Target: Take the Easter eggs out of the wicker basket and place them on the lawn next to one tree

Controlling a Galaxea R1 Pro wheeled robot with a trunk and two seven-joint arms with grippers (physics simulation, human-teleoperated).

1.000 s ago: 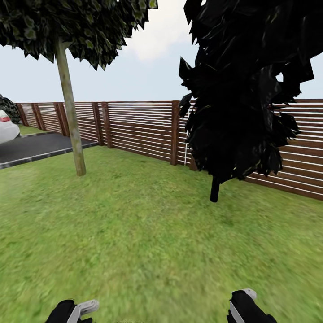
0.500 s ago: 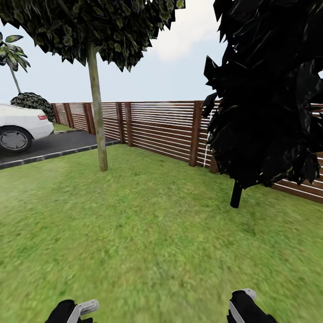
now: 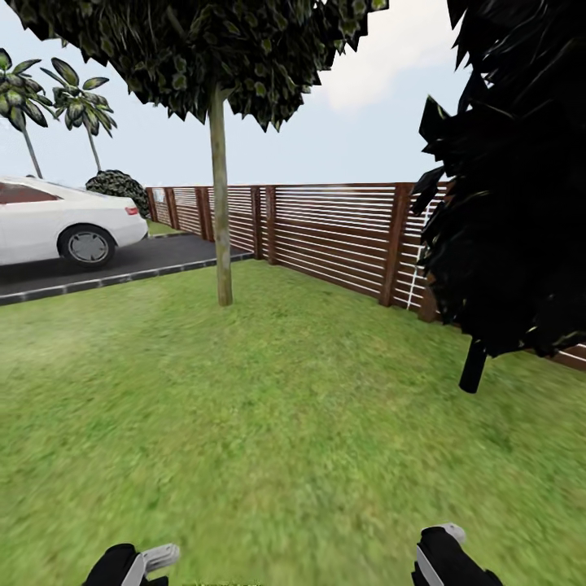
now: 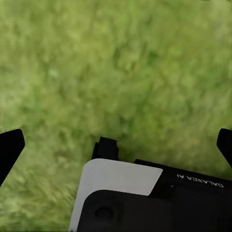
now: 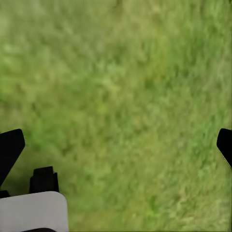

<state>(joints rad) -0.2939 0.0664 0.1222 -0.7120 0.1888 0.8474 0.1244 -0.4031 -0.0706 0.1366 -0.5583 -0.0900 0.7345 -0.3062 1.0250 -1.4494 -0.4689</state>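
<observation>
The whole head picture has slid rightward over the last second, so the camera is swinging left, not the garden moving. At the upper left of the frame two palms (image 3: pixel 49 98) and a shrub (image 3: pixel 120 189) have come into view, and below them the white car (image 3: pixel 57 228) on the driveway (image 3: pixel 122 264), earlier just a sliver at the edge, now shows its rear part with the rear wheel. The thin-trunked tree (image 3: pixel 220 212) has shifted from the left third towards the centre. The fence (image 3: pixel 342 236) runs behind it, and the black tree (image 3: pixel 513 187) has slipped to the right edge.

At the lower left the left claw (image 4: pixel 116 145) hangs over bare lawn (image 3: pixel 285 407), fingers wide apart with nothing between them; at the lower right the right claw (image 5: pixel 116 145) is likewise spread and empty.

No basket or eggs are visible in any view. The turn reads as a search, so no egg has yet been picked up.
</observation>
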